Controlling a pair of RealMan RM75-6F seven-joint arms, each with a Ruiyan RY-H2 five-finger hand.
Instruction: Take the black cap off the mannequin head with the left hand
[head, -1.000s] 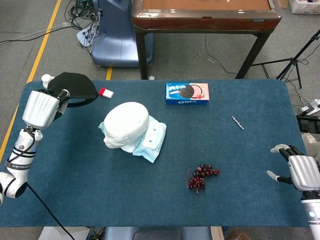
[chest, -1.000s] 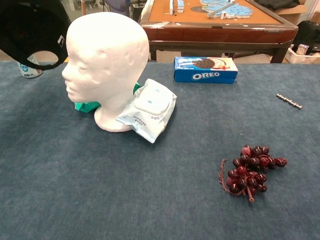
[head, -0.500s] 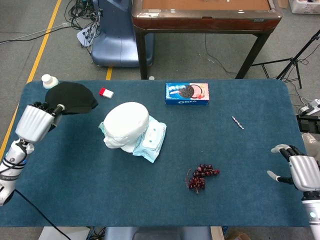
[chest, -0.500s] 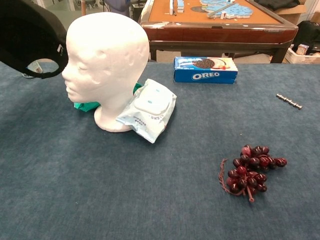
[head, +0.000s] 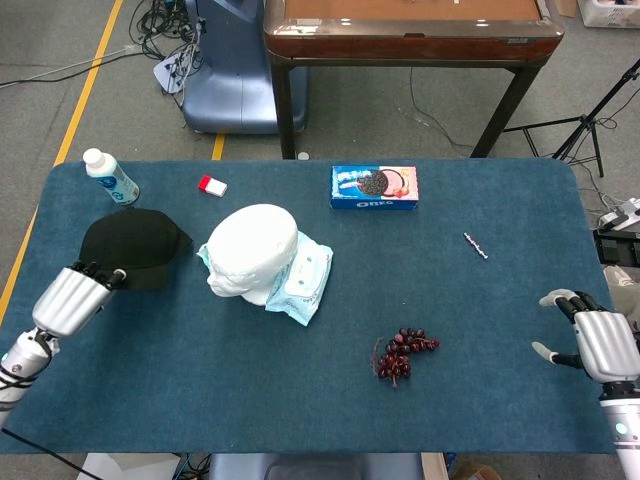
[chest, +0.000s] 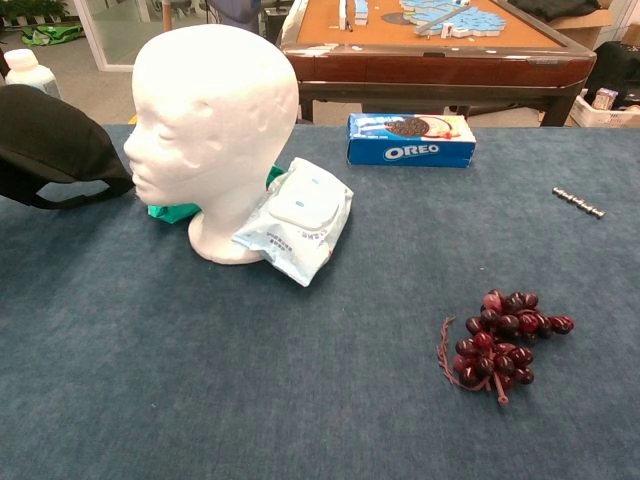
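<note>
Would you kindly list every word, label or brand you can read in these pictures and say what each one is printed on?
"OREO": on the front of the blue cookie box, clear in the chest view; also there in the head view.
Wipes pack leaning against the mannequin head: has printing, too small to read.
Bottle: blue label, too blurred to read.
Black cap: no readable text.

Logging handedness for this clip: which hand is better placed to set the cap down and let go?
Left. The left hand already holds the black cap low by the table's left edge, beside the mannequin head. The right hand sits at the far right edge, holding nothing.
</note>
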